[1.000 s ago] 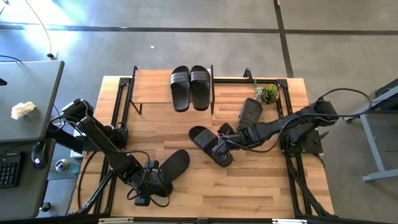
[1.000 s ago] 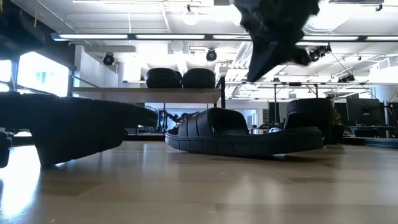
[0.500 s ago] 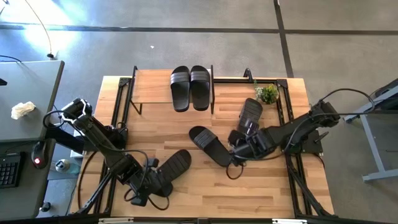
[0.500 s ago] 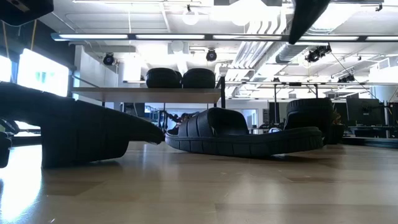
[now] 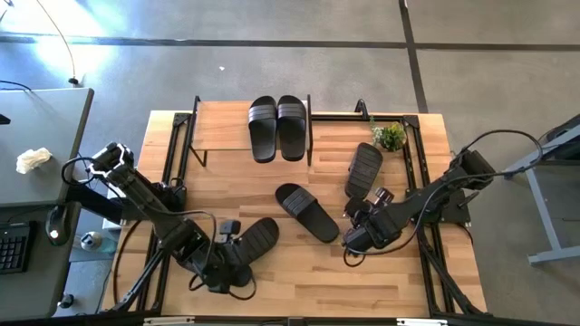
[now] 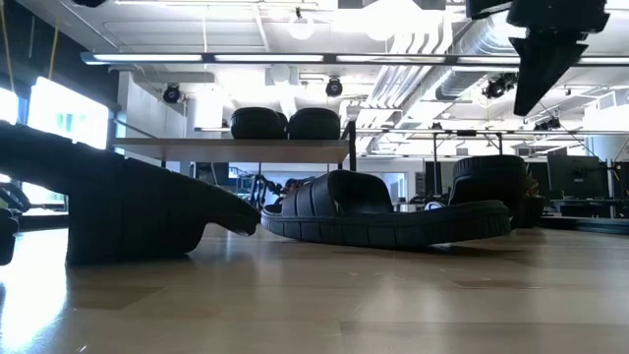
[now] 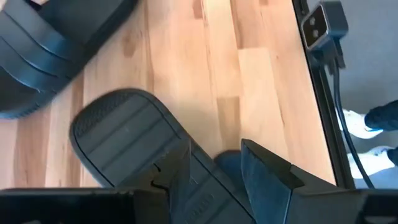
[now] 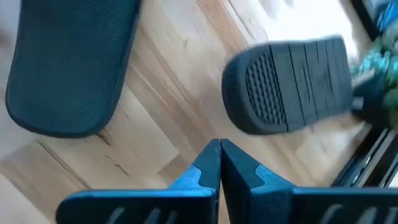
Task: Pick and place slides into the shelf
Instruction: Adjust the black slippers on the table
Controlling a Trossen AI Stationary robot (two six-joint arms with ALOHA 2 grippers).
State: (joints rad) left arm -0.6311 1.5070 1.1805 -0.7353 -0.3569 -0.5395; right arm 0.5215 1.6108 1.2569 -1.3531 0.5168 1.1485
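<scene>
My left gripper (image 5: 227, 256) is low over the near part of the tabletop (image 5: 299, 276), well in front of the shelf (image 5: 222, 125) and a little to its left side. Its fingers (image 7: 264, 168) are clamped on the heel end of one slide (image 5: 254, 240), which slants away from the gripper toward the middle of the table. In the low view that slide (image 6: 118, 206) sits tilted, its heel end off the wood. Through my left wrist camera the ridged sole (image 7: 134, 140) runs between the two fingers, and the edge of another slide (image 7: 50, 50) lies beyond it.

On the shelf itself, at its right end, a pair of slides (image 5: 277, 127) lies side by side with straps up, touching each other; the low view shows the same pair (image 6: 285, 123) as two rounded humps on the board.

In front of the shelf's right end, near the table's middle, a single slide (image 5: 306, 211) lies diagonally, strap up, apart from both of my grippers. It is the long dark shape across the middle of the low view (image 6: 383, 211).

Further right, beyond the shelf's right end, another slide (image 5: 363, 168) lies sole up beside a small green plant (image 5: 390, 136).

My right gripper (image 5: 355, 237) hangs just in front of that upturned slide, holding nothing, its fingers (image 8: 208, 168) pressed together tip to tip. My right wrist camera looks past them at that ridged sole (image 8: 289, 84) and at the other slide's smooth footbed (image 8: 68, 68).
</scene>
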